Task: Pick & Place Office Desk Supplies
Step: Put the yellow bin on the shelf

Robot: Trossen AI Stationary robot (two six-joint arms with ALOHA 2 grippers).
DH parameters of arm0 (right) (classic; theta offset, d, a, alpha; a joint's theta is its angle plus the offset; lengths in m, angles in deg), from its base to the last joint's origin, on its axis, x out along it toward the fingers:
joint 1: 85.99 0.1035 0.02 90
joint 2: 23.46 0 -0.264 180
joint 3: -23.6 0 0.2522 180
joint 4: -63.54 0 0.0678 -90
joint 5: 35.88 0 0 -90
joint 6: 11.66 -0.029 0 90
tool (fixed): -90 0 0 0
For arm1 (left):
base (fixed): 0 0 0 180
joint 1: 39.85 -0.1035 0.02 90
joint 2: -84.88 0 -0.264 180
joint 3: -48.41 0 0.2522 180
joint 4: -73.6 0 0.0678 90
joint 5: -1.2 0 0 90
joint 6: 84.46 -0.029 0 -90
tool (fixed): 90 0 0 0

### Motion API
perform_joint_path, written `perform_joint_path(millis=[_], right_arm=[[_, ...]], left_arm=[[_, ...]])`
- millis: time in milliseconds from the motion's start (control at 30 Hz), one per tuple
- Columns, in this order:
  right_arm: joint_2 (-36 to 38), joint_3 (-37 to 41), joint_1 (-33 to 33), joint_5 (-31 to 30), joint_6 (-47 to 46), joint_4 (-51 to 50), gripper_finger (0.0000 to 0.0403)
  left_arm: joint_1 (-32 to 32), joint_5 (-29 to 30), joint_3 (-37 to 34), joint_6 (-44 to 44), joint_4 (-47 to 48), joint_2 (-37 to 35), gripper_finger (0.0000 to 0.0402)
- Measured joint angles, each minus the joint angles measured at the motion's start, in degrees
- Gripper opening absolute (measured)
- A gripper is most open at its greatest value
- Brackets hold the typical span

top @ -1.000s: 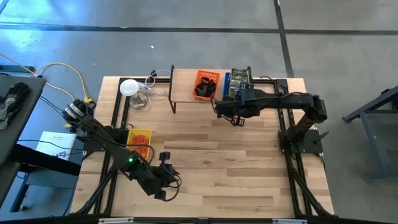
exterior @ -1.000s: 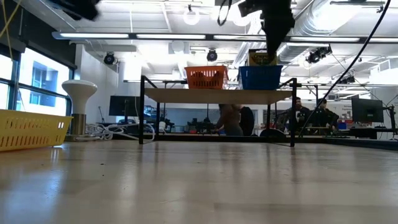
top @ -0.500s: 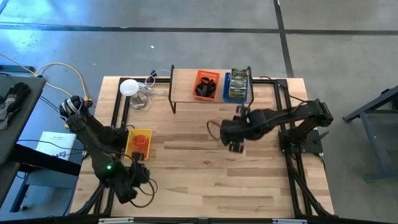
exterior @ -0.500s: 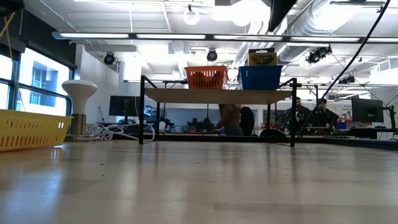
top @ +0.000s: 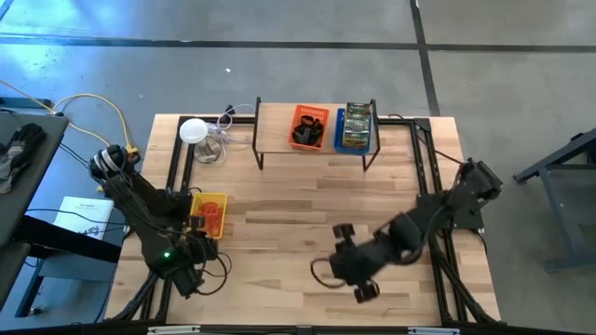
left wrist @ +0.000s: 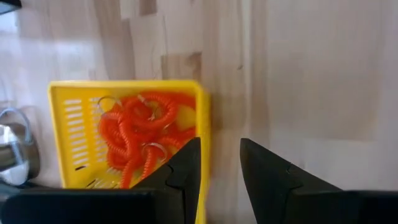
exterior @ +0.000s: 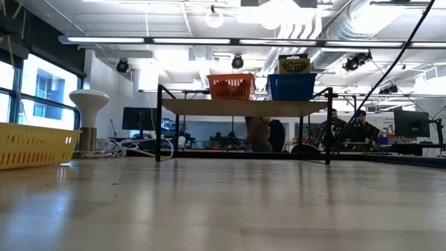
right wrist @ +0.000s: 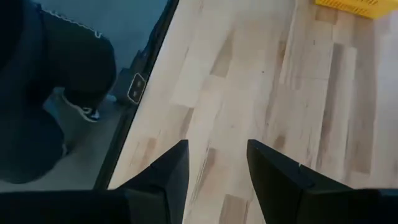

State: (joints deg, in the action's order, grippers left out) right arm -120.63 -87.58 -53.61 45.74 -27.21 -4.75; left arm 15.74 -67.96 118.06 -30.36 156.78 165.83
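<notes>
Red-orange coiled loops [left wrist: 134, 137] lie heaped in the yellow tray [top: 198, 199] at the table's left. Black clip-like pieces [top: 304, 135] sit in the orange tray [top: 310, 115], and green packets [top: 358, 127] in the blue tray [top: 341, 128], both on the raised shelf [top: 276, 126] at the far side. My left gripper [left wrist: 219, 171] hovers open just on the near side of the yellow tray, tipped steeply down, with nothing between its fingers. My right gripper [right wrist: 214, 171] hangs open and empty over bare wood near the table's near edge.
A white round lamp [top: 193, 131] with coiled cables [top: 220, 140] stands at the far left. Black frame rails [top: 426, 177] run along the table's sides. A person's dark trouser leg and shoe [right wrist: 68, 102] show just beyond the table's edge. Bare wood lies mid-table.
My right gripper has swung from beside the shelf toward the table's near edge, turning and tipping as it went, and has left the low view. My left gripper has gone toward the table's left edge, sinking a little, and now tips down beside the yellow tray.
</notes>
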Motion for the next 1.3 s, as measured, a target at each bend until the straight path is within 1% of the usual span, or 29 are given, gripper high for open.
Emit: perform_joint_path(millis=[67, 300, 400, 500, 867, 967, 1033, 1167, 1300], right_arm=[[-0.29, 0.01, 1.96, -2.87, -2.14, 0.52, 0.0150], [-3.29, -0.03, 6.94, -16.33, -15.57, -0.29, 0.0150], [-5.17, -0.03, 8.77, -20.25, -17.75, -0.45, 0.0150], [-7.39, -0.03, 9.89, -22.66, -19.09, -0.52, 0.0150], [-14.15, -0.03, 10.34, -22.44, -21.08, 1.96, 0.0150], [-15.80, -0.03, 10.38, -19.44, -20.30, 3.93, 0.0150], [-16.75, -0.03, 10.38, -17.19, -19.03, 5.80, 0.0150], [-17.81, -0.03, 9.94, -15.27, -18.26, 7.22, 0.0150], [-17.81, -0.03, 9.51, -13.53, -18.14, 7.11, 0.0150]], left_arm=[[-0.02, 0.04, -1.34, -0.07, -0.18, 0.00, 0.0104], [-0.54, 0.09, -4.62, -0.26, -4.21, 0.00, 0.0104], [-0.94, 0.16, -5.25, -0.71, -4.60, 0.00, 0.0104], [-1.44, 0.21, -5.76, -0.71, -4.74, 0.00, 0.0104], [-3.90, -0.61, -9.49, -0.76, -7.41, 0.00, 0.0104], [-4.45, -1.14, -9.82, -0.81, -8.33, 0.00, 0.0103], [-4.97, -2.76, -10.12, -2.07, -9.06, 0.09, 0.0099], [-5.71, -3.98, -10.27, -3.53, -9.39, 2.08, 0.0072], [-6.09, -4.51, -10.29, -6.50, -9.41, 4.33, 0.0019]])
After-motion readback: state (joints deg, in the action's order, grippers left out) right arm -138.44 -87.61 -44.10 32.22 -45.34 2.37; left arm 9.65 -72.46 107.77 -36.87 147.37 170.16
